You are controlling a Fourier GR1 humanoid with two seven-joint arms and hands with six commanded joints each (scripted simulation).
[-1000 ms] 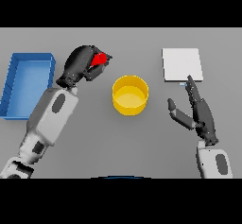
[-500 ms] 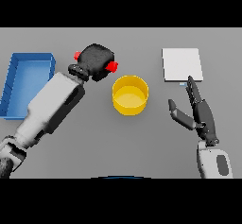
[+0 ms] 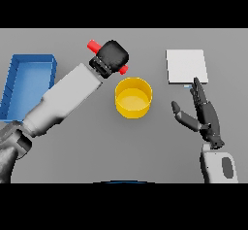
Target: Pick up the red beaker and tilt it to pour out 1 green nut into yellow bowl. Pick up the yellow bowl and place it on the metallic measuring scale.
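My left hand [image 3: 113, 57] is shut on the red beaker [image 3: 94, 45], which lies tipped on its side. Red shows at both sides of the hand, one end by the upper left, the other just above the yellow bowl's [image 3: 133, 97] far rim. The bowl stands at the table's middle; I see no green nut in it or in the air. The metallic measuring scale [image 3: 186, 66], a pale square plate, lies at the back right. My right hand [image 3: 203, 115] hovers open in front of the scale, right of the bowl, fingers pointing away from me.
A blue tray [image 3: 17, 78] sits at the far left, partly behind my left forearm [image 3: 63, 100]. The forearm stretches diagonally from the lower left toward the bowl.
My left hand has carried the red beaker rightward toward the bowl and turned it further onto its side. The right hand and the bowl have stayed in place.
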